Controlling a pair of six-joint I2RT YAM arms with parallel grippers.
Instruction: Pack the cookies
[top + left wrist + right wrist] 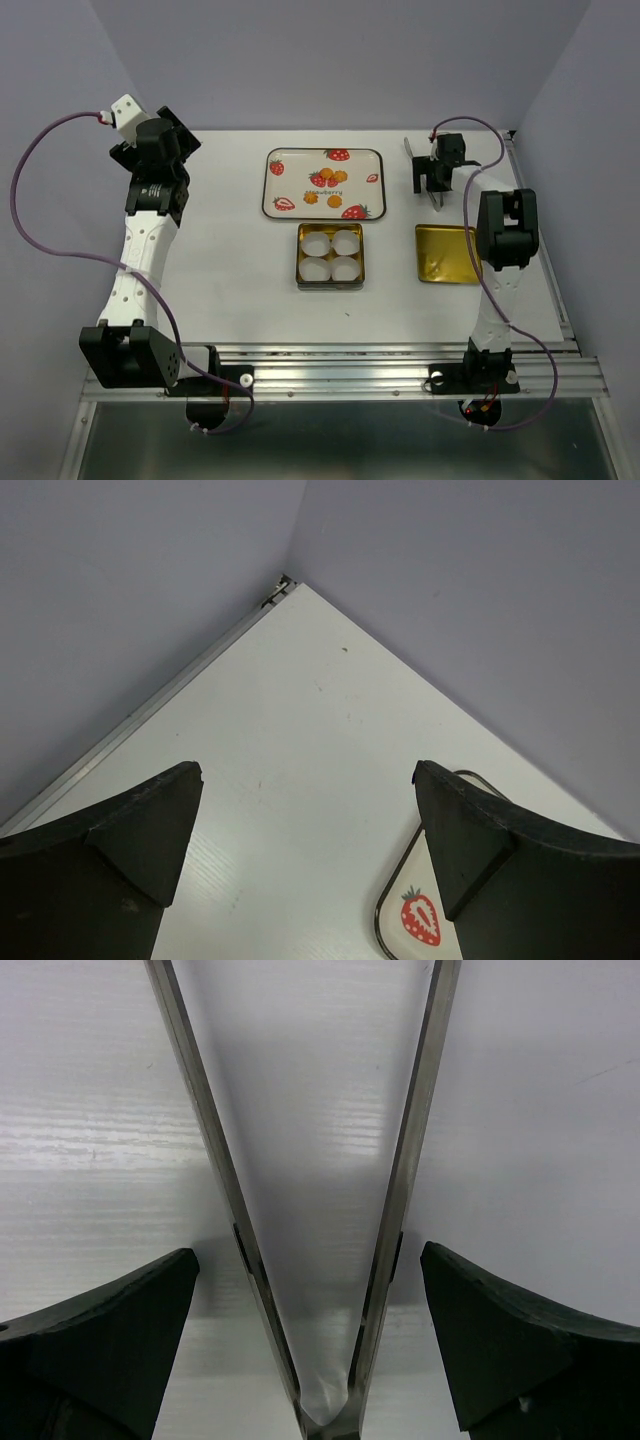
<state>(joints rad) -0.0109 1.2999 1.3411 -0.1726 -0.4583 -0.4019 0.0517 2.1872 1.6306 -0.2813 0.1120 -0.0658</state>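
Right gripper (433,180), seen from above, hangs spread wide over the tongs (437,198) near the table's (230,250) far right corner, holding nothing. The left gripper (175,135) sits near the far left corner, also wide apart and empty. The cookies (325,184), small round orange-yellow biscuits, lie clustered on a glossy rounded tray (268,185) by the middle of the far edge. Just nearer, a square gold tin (300,256) holds four white pleated cups (318,243). Its shiny lid (447,255) lies apart, toward the right edge.

From the left wrist, the left gripper (308,770) frames bare matte table. One tray (395,880) corner with a printed strawberry (420,918) peeks in beside the right-hand finger.

From the right wrist, the right gripper (310,1252) straddles the tongs (215,1160). They are two thin, smooth steel blades joined in a V at the bottom of the view. The dark wedge-shaped fingers (120,1330) stand clear on either side of them.

Picking up the tongs looks like the step in hand. It would go best with the gripper centred over both blades and well away from the joint. A gentle close should then bring the tips together. Polished steel is slippery, so a square, even squeeze matters. Whether the fingers are low enough yet, I cannot tell.
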